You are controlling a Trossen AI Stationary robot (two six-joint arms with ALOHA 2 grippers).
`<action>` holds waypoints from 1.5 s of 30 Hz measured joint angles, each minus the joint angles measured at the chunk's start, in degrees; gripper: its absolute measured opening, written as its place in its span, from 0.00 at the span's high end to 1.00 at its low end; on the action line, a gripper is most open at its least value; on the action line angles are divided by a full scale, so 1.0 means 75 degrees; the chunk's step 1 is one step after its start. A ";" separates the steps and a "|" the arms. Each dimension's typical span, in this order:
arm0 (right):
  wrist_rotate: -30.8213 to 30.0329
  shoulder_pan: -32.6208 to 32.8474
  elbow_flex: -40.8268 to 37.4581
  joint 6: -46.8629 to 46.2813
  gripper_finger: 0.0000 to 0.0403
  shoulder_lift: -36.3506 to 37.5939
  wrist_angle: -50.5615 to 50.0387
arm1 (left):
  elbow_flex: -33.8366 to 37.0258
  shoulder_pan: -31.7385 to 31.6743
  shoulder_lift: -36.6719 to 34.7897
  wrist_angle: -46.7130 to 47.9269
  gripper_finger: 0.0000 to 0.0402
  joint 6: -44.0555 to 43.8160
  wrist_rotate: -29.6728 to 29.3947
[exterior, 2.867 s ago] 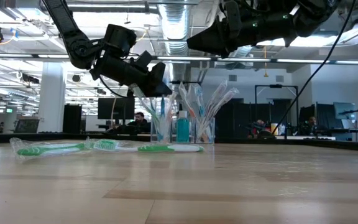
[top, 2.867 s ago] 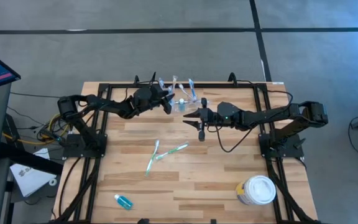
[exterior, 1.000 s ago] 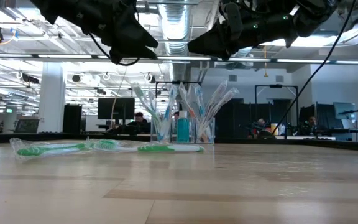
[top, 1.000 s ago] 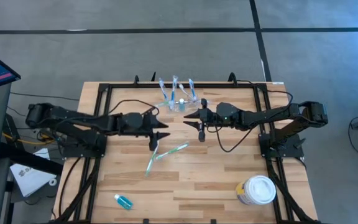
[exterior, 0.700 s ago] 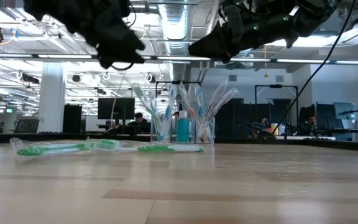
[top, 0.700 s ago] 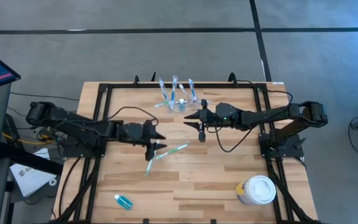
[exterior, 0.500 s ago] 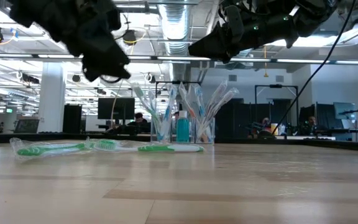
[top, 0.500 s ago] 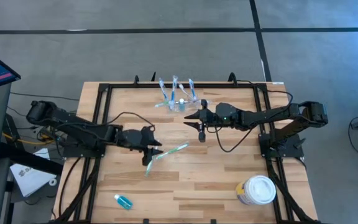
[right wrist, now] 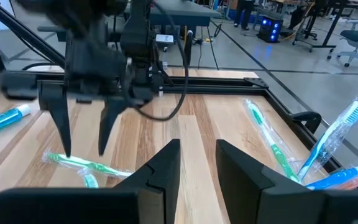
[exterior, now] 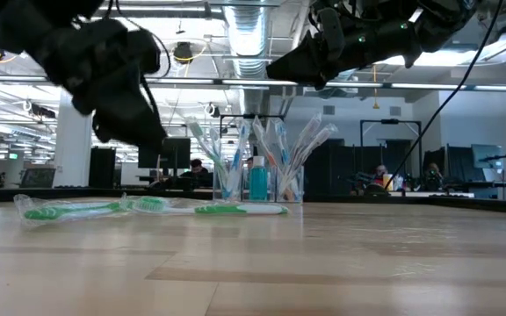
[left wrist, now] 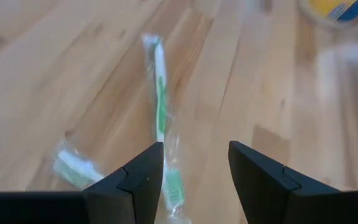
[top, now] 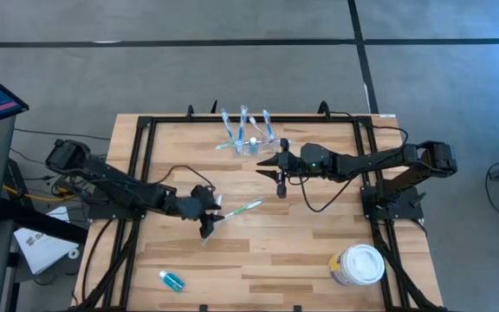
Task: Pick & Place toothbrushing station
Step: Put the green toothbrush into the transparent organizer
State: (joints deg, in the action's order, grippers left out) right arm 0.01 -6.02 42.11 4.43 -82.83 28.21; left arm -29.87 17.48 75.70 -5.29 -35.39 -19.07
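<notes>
High view table: pale wooden plank table [top: 301, 251] with a black frame around it, both dark arms reaching in toward its middle.
Left arm: stretched from the left side; left gripper [top: 211, 217] points down over the wrapped toothbrushes, fingers parted with a clear gap, holding nothing.
Right arm: reaches in from the right side; right gripper [top: 277, 176] hangs above the table just in front of the station, fingers apart by a narrow gap, empty.
Tub: round white-lidded tub with a yellow label [top: 358, 264], near the front right corner, well apart from everything else.
Toothbrushing station: small low holder of clear colourless plastic [top: 251, 144], at the back middle of the table, with wrapped brushes and a blue tube standing in it.
Toothbrushes: two green-and-white toothbrushes in clear wrappers [top: 241, 210], lying crossed at mid-table; one lies between the left fingers in the left wrist view.
Tube: small blue tube [top: 171, 280], flat near the front left edge.
</notes>
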 joint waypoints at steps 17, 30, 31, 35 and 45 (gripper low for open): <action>0.0000 0.0000 0.0000 0.0003 0.77 0.0000 -0.0114 | -0.0061 0.0031 0.1268 -0.0229 0.56 -0.0408 0.0015; 0.0000 0.0000 0.0000 0.0003 0.77 0.0000 -0.0108 | -0.0072 0.0532 0.1300 -0.0234 0.63 -0.0552 -0.0110; -0.0001 0.0000 0.0000 0.0003 0.77 0.0000 -0.0108 | -0.0073 0.0539 0.1300 -0.0232 0.64 -0.0555 -0.0155; -0.0001 0.0000 0.0000 0.0003 0.77 0.0000 -0.0108 | -0.0073 0.0535 0.1300 -0.0224 0.66 -0.0516 -0.0201; -0.0003 -0.0006 0.0000 0.0003 0.77 0.0000 -0.0024 | -0.0073 0.0016 0.1300 -0.0740 0.67 0.0278 -0.0394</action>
State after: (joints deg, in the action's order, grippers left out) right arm -0.01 -6.07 42.11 4.45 -82.83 28.03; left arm -30.41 17.60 85.45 -10.84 -33.31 -22.03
